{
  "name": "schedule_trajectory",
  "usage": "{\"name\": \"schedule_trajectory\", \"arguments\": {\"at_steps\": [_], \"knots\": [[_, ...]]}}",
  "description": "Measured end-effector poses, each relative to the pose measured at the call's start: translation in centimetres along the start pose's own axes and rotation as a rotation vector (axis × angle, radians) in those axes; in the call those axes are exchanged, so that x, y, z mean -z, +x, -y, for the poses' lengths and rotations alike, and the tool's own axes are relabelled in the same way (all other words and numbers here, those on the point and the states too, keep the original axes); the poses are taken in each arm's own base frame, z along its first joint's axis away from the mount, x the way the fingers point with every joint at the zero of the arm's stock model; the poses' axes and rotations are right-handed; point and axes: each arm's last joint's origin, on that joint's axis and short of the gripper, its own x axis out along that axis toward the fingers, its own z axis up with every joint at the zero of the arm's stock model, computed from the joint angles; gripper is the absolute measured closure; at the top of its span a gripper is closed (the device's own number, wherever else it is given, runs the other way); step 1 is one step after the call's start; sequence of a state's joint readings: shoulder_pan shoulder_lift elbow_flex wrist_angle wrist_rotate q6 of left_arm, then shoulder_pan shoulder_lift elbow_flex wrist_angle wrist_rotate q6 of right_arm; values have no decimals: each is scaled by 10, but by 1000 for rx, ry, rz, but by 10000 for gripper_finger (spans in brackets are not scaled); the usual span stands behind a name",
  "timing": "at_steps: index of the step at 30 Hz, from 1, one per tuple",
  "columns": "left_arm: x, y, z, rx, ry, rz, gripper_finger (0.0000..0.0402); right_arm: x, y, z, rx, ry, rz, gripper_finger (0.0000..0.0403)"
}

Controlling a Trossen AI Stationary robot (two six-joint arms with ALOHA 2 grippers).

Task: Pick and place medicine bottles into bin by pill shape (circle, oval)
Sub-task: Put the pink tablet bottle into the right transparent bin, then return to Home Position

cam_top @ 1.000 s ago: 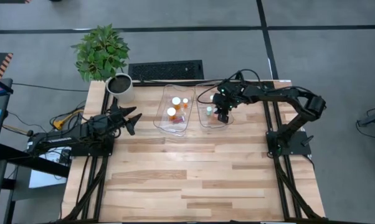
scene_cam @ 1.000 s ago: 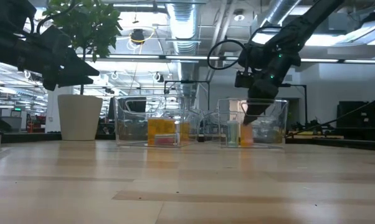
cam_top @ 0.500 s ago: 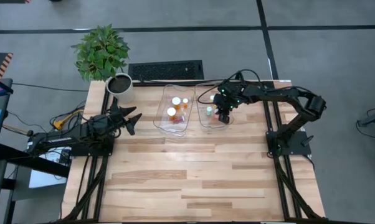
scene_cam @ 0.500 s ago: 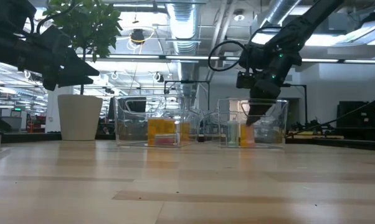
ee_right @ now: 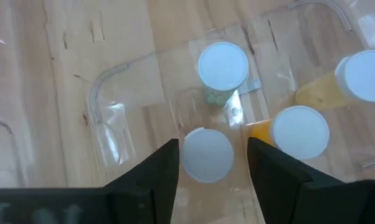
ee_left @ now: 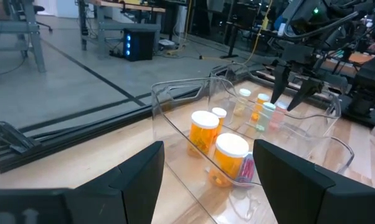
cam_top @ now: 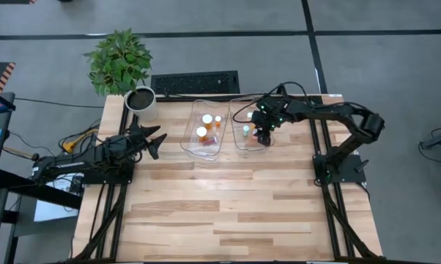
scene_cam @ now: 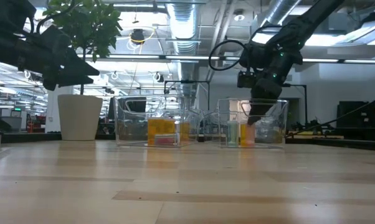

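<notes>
Since a second ago the right pincer (ee_right: 207, 163) is spreading around a bottle (ee_right: 207, 154) in the right bin (cam_top: 239, 141), releasing it, while the left pincer (cam_top: 152, 139), apart, is waiting at the surface's left edge.

A light wooden plank table (cam_top: 228, 205) sits on a grey floor crossed by dark lines (cam_top: 308, 29). At the table's far left corner stands a white round plant pot (cam_top: 141, 102) holding dark soil; beside it, a leafy green plant (cam_top: 118, 60) spreads over the table's edge. A black rectangular grille (cam_top: 195, 83) lies along the far edge. Yellow and orange cables (cam_top: 78, 139) trail off the left side. In the low view, the pot (scene_cam: 80, 116) stands upright, with silver ceiling ducts (scene_cam: 184, 18) overhead in the room beyond.
</notes>
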State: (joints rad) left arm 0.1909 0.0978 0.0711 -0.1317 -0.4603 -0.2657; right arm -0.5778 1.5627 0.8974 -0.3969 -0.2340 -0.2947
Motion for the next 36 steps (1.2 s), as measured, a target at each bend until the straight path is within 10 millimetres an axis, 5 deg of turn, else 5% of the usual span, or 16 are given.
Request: {"name": "schedule_trajectory", "arguments": {"at_steps": [11,18,22,25,30,36], "knots": [[-7,0,2,19,-10,71,161,-27,-32,0,-19,9,-44,209],[-43,-12,7,97,2,150,161,-40,-114,-12,-44,-52,197,203],[-61,-21,9,157,9,143,161,-21,-170,-26,-28,-77,385,207],[-60,-21,10,182,19,131,161,7,-183,-40,-10,-78,504,211],[-45,-15,9,179,18,86,161,59,-171,-56,8,-43,678,212],[-41,-15,12,269,-6,56,161,96,-145,-68,-35,0,910,212]]}}
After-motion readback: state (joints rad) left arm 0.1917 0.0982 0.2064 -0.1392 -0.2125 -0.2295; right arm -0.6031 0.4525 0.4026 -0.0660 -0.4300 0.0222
